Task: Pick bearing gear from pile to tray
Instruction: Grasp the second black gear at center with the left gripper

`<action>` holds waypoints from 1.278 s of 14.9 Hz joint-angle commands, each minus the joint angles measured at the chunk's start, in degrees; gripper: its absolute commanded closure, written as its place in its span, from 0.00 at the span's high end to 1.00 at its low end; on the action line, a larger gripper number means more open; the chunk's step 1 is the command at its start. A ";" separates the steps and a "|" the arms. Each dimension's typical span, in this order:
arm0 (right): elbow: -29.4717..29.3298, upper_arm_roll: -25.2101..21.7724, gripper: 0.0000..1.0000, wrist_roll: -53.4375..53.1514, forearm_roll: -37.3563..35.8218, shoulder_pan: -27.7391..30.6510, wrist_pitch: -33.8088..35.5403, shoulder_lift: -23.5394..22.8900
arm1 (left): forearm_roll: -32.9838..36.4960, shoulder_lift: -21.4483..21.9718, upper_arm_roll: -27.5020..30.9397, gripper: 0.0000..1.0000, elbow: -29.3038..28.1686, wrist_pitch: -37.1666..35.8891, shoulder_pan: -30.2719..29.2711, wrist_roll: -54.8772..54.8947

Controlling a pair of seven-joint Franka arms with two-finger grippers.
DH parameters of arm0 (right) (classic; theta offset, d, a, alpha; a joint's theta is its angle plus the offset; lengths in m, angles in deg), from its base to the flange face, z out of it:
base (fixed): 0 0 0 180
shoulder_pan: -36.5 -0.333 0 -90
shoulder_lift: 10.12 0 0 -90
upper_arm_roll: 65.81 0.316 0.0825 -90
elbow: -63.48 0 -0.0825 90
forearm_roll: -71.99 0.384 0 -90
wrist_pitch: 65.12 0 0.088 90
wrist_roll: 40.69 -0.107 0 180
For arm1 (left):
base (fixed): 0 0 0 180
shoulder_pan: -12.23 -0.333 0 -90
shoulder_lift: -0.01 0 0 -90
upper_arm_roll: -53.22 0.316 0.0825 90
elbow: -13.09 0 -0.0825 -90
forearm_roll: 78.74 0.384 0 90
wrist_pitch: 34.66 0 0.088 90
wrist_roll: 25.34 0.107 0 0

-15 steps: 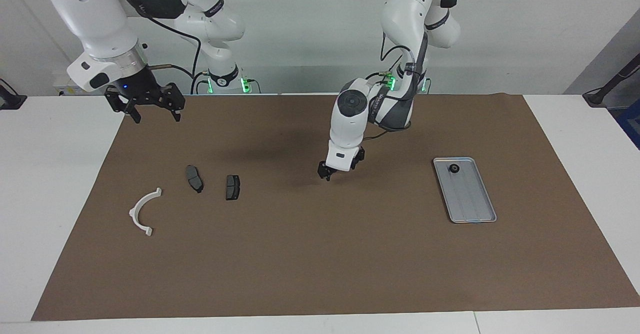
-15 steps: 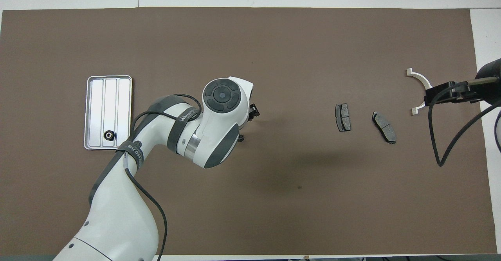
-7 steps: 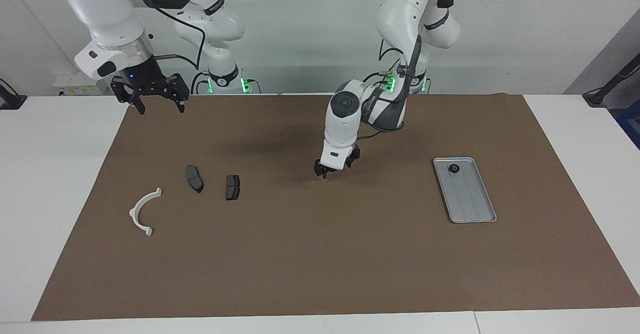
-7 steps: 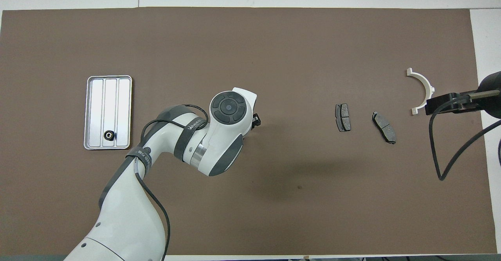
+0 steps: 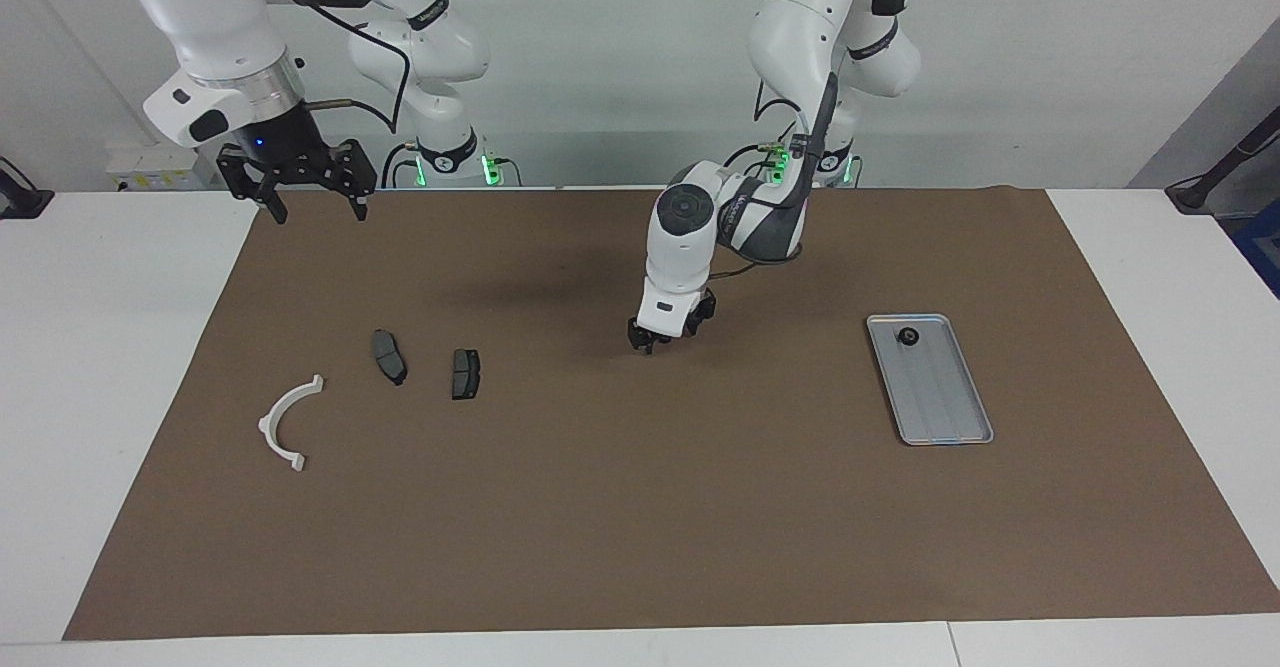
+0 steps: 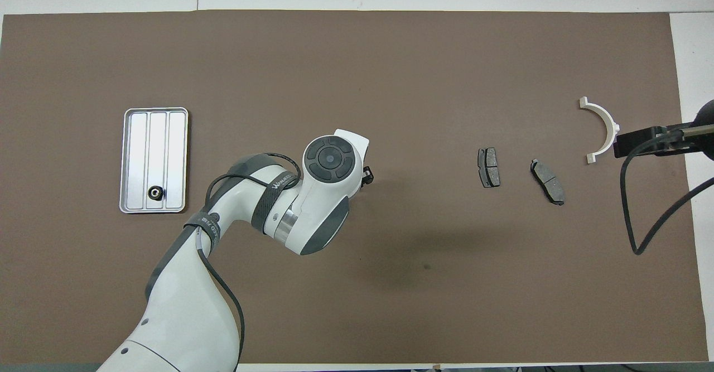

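The silver tray (image 5: 945,407) (image 6: 167,138) lies toward the left arm's end of the mat. One small black bearing gear (image 5: 908,337) (image 6: 155,193) sits in the tray's corner nearest the robots. The pile is a white half-ring bracket (image 5: 285,422) (image 6: 602,124) and two dark brake pads (image 5: 389,356) (image 5: 465,374) (image 6: 489,167) (image 6: 548,181) toward the right arm's end. My left gripper (image 5: 665,332) (image 6: 366,174) is down at the mat mid-table, and what is under it is hidden. My right gripper (image 5: 312,209) (image 6: 638,142) hangs open and empty, high over the mat's edge.
The brown mat (image 5: 640,507) covers most of the white table. The left arm's forearm and wrist (image 6: 312,204) hide a patch of the mat's middle in the overhead view. A cable (image 6: 641,216) hangs from the right arm.
My left gripper has dropped to the mat and shifted slightly toward the pile. My right gripper has lifted and drawn back.
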 commanded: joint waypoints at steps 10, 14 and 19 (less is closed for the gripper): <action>-3.90 0.54 0.97 -0.02 0.06 1.43 2.98 -1.37 | -0.54 1.45 0.91 0.03 -1.97 0.86 0.98 -1.94; -3.81 0.46 0.97 0.15 -0.03 1.43 4.91 -1.11 | -0.54 1.45 1.09 0.00 0.84 -5.47 -0.07 -1.76; -3.81 0.46 0.97 0.15 -0.03 1.69 6.59 -0.58 | -0.46 8.72 1.44 0.00 -1.00 -12.66 -8.04 6.55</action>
